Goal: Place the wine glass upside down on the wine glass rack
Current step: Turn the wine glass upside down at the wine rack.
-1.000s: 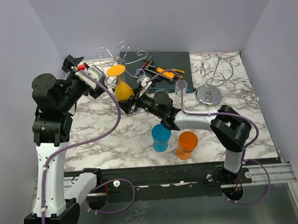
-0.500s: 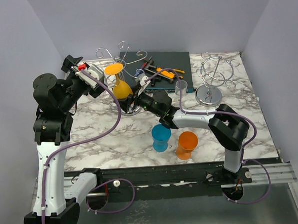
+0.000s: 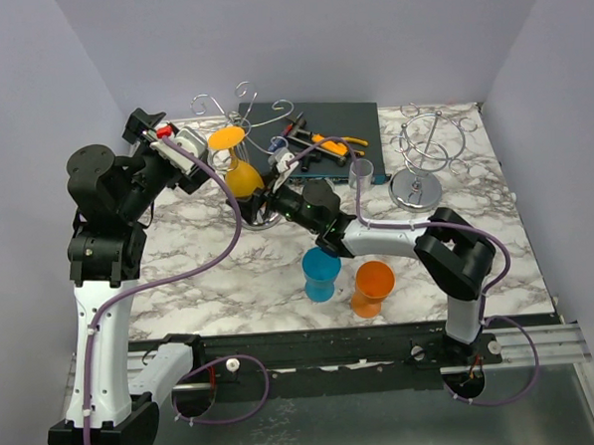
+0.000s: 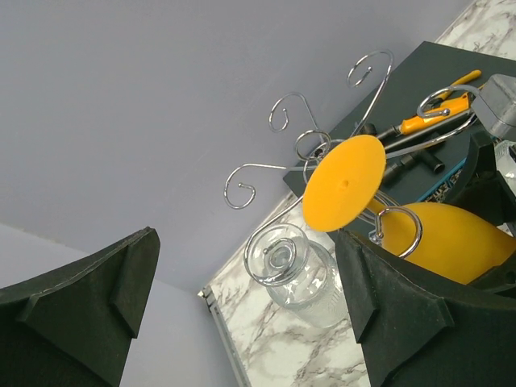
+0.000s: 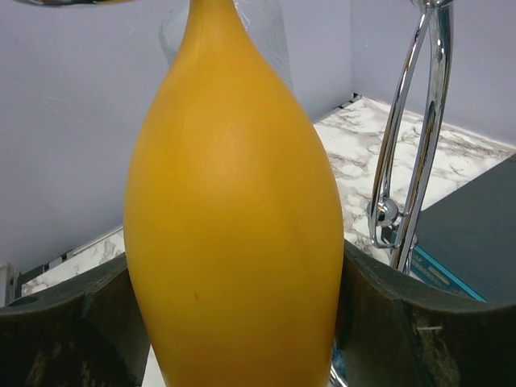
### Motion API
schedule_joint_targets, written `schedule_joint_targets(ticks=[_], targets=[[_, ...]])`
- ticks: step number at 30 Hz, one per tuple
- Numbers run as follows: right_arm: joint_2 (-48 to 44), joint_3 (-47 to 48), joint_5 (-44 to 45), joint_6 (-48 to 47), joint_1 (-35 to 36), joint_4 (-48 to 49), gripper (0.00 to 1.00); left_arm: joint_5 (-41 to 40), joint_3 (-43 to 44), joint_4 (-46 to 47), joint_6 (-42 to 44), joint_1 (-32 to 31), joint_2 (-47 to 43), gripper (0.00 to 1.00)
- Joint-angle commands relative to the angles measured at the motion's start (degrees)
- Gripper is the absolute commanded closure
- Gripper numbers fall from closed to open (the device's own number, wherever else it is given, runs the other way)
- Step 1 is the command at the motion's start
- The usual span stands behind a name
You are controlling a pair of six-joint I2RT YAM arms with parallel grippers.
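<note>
An orange wine glass [image 3: 240, 176] hangs upside down at the chrome wire rack [image 3: 262, 120], its round foot [image 3: 229, 137] up. My right gripper [image 3: 259, 192] is shut on its bowl, which fills the right wrist view [image 5: 234, 226] between both fingers. The left wrist view shows the foot [image 4: 345, 181] against a rack loop and the bowl [image 4: 451, 242] below. My left gripper [image 3: 196, 156] is open and empty, just left of the glass. A clear glass [image 4: 294, 266] hangs upside down on the rack too.
A blue cup [image 3: 321, 273] and an orange cup [image 3: 371, 287] stand near the front. A second chrome rack [image 3: 423, 161] stands at the right. A dark box [image 3: 322, 131] with tools lies at the back. A small clear cup [image 3: 362, 172] stands by it.
The right gripper and the orange glass have barely moved. The left arm has hardly moved.
</note>
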Motion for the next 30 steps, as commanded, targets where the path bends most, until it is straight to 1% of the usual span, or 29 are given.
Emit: schedule_joint_targets(ticks=[1,4,7,15,23,30], targets=[[1.9,-2.1,5.5,1.2,1.9,-5.3,0.32,-0.2,-0.7,1.2,-0.4,0.2,-0.4,0.01],[1.5,-2.8,12.1,3.6,2.2,-5.3,0.32,0.0,-0.8,1.3,-0.5,0.1,-0.6,0.01],[0.9,-4.3,14.0,3.6,2.5,-2.3,0.32,0.1,-1.1,1.3,-0.5,0.2,-0.9,0.01],[2.0,-2.2,13.0,1.5,3.3,-3.4,0.32,0.1,-1.6,1.3,0.1,0.2,-1.7,0.01],[2.1,-1.4,12.5,0.0,4.2,-0.9,0.32,0.4,-2.3,1.4,0.6,0.1,-2.3,0.01],[1.8,-0.8,10.4,1.3,4.3,0.6,0.32,0.3,-2.8,1.4,1.1,0.2,-2.7,0.01]])
